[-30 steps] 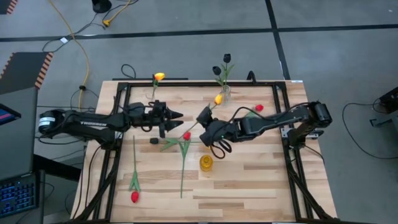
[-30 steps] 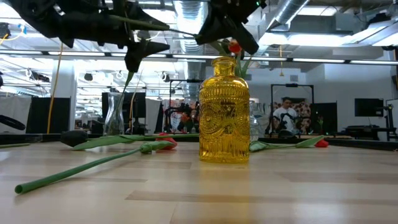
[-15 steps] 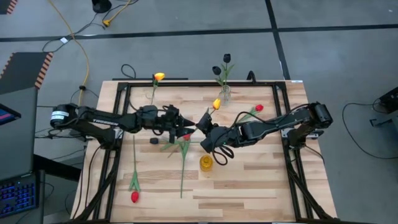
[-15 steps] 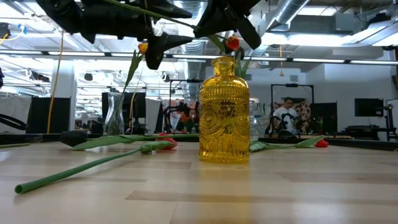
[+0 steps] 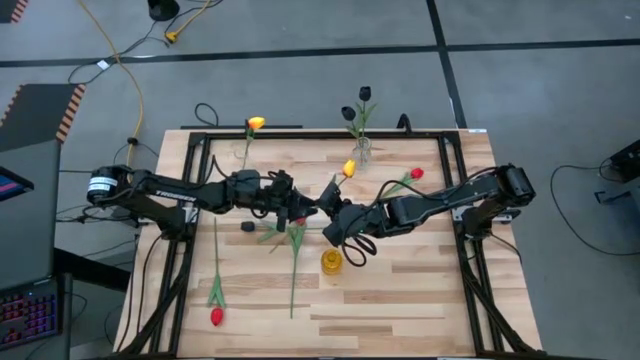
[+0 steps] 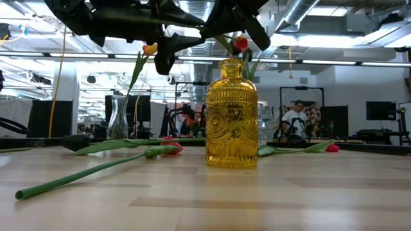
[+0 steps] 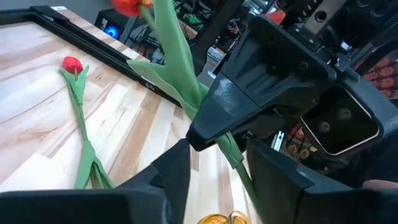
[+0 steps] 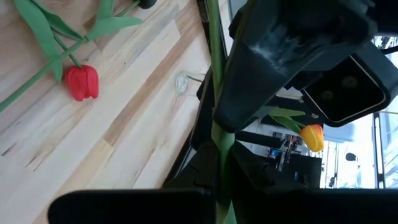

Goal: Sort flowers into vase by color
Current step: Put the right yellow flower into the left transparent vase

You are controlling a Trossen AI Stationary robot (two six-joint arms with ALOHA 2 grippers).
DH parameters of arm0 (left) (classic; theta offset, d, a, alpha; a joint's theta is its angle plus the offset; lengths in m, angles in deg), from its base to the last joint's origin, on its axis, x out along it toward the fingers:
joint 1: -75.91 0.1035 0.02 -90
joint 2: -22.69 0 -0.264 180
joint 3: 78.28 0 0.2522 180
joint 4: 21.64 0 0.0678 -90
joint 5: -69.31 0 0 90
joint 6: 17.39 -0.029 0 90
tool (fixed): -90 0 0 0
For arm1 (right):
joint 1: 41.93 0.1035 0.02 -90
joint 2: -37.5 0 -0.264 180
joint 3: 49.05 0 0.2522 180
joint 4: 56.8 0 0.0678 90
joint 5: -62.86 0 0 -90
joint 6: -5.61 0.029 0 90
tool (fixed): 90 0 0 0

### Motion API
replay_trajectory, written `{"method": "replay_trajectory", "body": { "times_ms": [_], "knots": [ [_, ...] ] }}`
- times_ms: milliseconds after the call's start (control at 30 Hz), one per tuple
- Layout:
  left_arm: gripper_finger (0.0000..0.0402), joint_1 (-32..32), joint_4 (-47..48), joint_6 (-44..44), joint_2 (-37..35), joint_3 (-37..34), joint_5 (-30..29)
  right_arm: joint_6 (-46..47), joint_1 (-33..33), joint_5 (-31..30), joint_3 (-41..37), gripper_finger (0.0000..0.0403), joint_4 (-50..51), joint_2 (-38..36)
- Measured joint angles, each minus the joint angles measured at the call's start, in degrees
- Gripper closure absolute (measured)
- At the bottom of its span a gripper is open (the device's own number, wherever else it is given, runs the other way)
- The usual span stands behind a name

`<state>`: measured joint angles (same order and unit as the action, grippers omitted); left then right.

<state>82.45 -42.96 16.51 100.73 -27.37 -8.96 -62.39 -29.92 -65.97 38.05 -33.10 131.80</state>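
Observation:
My right gripper (image 5: 331, 211) is shut on a yellow-orange tulip in the air above the table's middle. Its head (image 5: 349, 168) points toward the far edge and shows above the yellow vase (image 6: 231, 114) in the low view. My left gripper (image 5: 312, 206) is open right beside it, its fingers (image 7: 177, 177) standing on either side of the same stem (image 7: 235, 152). The yellow vase (image 5: 331, 262) stands just nearer. A clear vase (image 5: 360, 150) at the far edge holds black tulips. A yellow tulip (image 5: 256, 123) stands at the far left. My right gripper pinches the yellow-orange tulip's green stem (image 8: 217, 134) between its two fingers. The fingers come about level from the table's right and lie across the stem. The tulip is lifted clear of the table and tilted, with its head (image 7: 127, 6) toward the far edge.
Red tulips lie flat on the wood: one at the middle (image 5: 300, 218) with its stem toward the near edge, one near the left (image 5: 216, 316), one toward the right (image 5: 416, 173). A small black piece (image 5: 247, 227) lies left of centre. A black frame (image 5: 200, 140) edges the table.
My left gripper has moved toward the table's right and slightly nearer, up to the held tulip, until its open fingers stand around the stem. My right gripper has shifted a little toward the near edge, carrying the tulip with it.

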Motion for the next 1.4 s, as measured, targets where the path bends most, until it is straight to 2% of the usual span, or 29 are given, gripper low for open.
{"method": "replay_trajectory", "body": {
  "times_ms": [267,567,700,1033,1167,1400],
  "knots": [
    [0.0344,0.0,0.4,-0.1,0.0,0.0,0.0,0.0,0.0,-0.2,0.0,0.0351,0.1,0.0],
    [0.0383,0.0,0.1,-0.2,0.0,0.0,0.0,0.0,-0.1,-0.3,0.0,0.0350,0.0,0.0],
    [0.0391,0.0,0.0,-0.2,0.0,0.0,0.0,0.1,0.0,-0.2,0.0,0.0330,-0.3,0.0],
    [0.0395,0.2,-0.5,-2.9,0.0,0.0,-0.5,1.3,0.0,0.1,0.0,0.0234,-0.7,0.0],
    [0.0396,1.3,-0.3,-2.9,-0.1,0.0,-0.5,6.7,0.0,-0.8,0.0,0.0223,-2.1,0.0],
    [0.0396,4.1,0.2,-4.7,-0.1,0.0,-1.3,9.7,0.9,-7.9,0.0,0.0227,-3.4,0.0]
  ]
}}
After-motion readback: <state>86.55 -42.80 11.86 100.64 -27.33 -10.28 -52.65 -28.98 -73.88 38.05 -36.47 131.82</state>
